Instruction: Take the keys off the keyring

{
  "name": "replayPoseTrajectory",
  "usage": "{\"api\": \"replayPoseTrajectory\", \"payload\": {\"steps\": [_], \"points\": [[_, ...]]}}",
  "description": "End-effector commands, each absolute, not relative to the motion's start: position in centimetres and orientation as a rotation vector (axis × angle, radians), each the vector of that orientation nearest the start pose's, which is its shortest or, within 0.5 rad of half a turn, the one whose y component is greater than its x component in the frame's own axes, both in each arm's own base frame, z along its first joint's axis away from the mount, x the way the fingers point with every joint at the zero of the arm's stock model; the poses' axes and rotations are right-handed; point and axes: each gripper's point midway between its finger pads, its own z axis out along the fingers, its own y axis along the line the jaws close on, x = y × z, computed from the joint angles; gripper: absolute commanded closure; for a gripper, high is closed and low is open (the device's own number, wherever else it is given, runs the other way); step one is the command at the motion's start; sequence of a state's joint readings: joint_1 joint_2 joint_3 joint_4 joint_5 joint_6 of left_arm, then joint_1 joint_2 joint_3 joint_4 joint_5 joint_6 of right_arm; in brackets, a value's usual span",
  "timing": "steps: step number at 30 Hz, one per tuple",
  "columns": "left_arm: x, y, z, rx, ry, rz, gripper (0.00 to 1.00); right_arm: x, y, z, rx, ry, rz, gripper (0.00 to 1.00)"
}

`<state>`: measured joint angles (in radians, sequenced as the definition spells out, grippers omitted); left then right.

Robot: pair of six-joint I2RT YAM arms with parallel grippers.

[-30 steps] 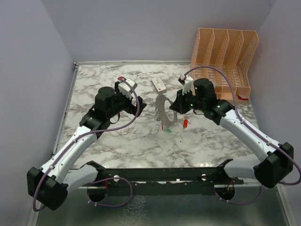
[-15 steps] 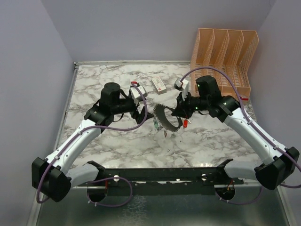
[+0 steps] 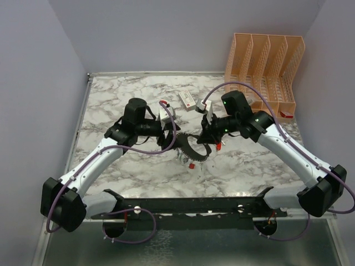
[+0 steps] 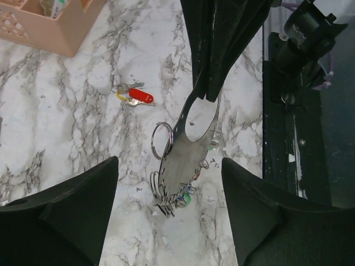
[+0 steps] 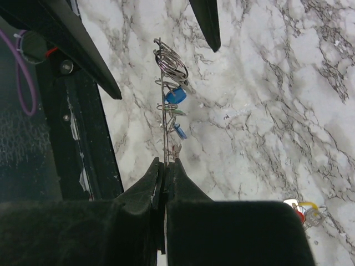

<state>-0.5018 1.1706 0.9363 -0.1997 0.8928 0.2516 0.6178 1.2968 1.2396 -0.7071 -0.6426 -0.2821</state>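
Tutor: Marble-veined white table top, walled in pale grey, fills the overhead view. A peach plastic slotted file rack stands at upper right.

Pupil: And the two arms?

Tutor: Both white-and-black arms reach to mid-frame. Right gripper: jaws pressed together on the thin grey flexible keyring band, pinching one end of it. Left gripper: jaws wide, one black finger at lower left of its wrist view and the other at lower right. The band passes between them and touches neither.

Pupil: Where does the band sit overall?

Tutor: At the centre of the overhead view, between the two wrists, as a curved loop. A small white rectangular box with a red mark lies above it in the frame, apart from it.

Pupil: The keys?

Tutor: Tiny keys with coloured plastic heads cluster among wire rings at the band's free end. A blue head is plainest, and a green one shows in the left wrist view. A few keys with red, yellow and grey heads lie loose on the marble at upper left of that view, apart from the band.
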Motion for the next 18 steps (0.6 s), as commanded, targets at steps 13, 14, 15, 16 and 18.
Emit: {"api": "replayPoseTrajectory", "payload": {"steps": [13,14,15,16,18], "points": [[18.8,-28.2,23.8,1.362,1.459,-1.236,0.84,20.5,28.3,24.7,-1.361,1.842,0.967,0.99],[18.7,-28.1,23.9,1.363,1.455,-1.231,0.93,20.8,28.2,24.7,-1.351,1.845,0.95,0.99],[18.6,-28.1,24.0,1.365,1.448,-1.226,1.0,20.9,28.2,24.7,-1.342,1.844,0.941,0.99],[18.5,-28.0,24.2,1.367,1.441,-1.223,1.0,21.2,28.1,24.8,-1.328,1.846,0.922,0.98],[18.2,-27.9,24.7,1.37,1.417,-1.207,1.0,21.6,28.0,25.1,-1.296,1.838,0.894,0.94]]}}
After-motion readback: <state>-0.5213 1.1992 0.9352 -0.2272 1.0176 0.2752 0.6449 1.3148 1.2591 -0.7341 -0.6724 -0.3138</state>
